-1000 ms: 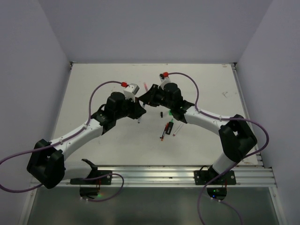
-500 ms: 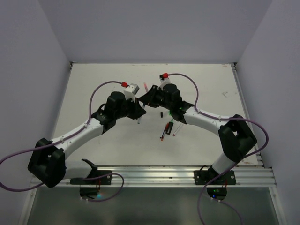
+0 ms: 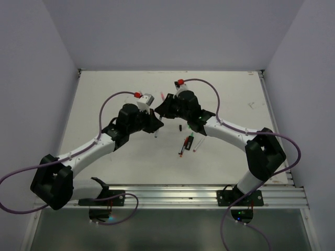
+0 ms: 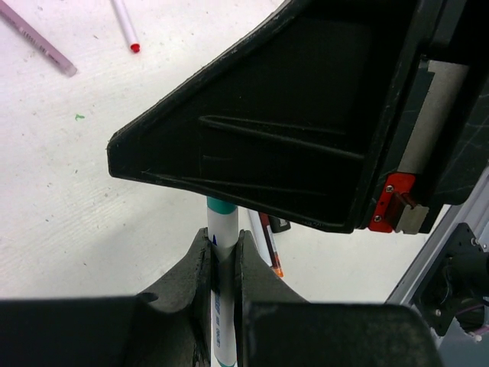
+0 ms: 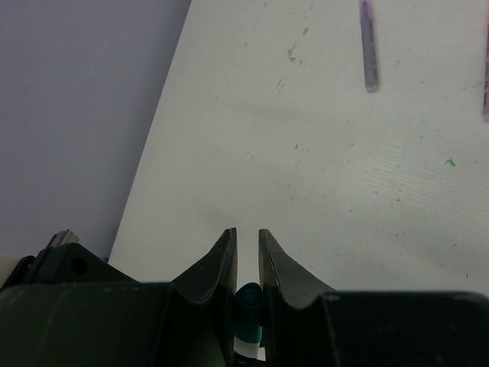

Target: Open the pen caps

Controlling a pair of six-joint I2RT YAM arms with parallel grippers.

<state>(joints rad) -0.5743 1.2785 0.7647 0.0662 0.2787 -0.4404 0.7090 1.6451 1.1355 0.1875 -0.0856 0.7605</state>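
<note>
My left gripper (image 4: 223, 243) is shut on the whitish barrel of a teal-capped pen (image 4: 222, 252), held above the table. My right gripper (image 5: 247, 238) is shut on that pen's teal cap (image 5: 248, 315), deep between its fingers. In the top view the two grippers meet nose to nose at the table's middle, left (image 3: 152, 119) and right (image 3: 159, 110). Other pens lie on the table: a red-tipped one (image 4: 126, 25), a pink one (image 4: 37, 37), a purple one (image 5: 368, 44), and a small group (image 3: 187, 144) near the right arm.
The right gripper's black body (image 4: 306, 115) fills the upper right of the left wrist view. Grey walls enclose the white table (image 3: 104, 99) on three sides. A metal rail (image 3: 199, 196) runs along the near edge. A small black cap (image 3: 180, 127) lies by the pens.
Both grippers have barely moved, still joined on the pen. The grip looks the same.
</note>
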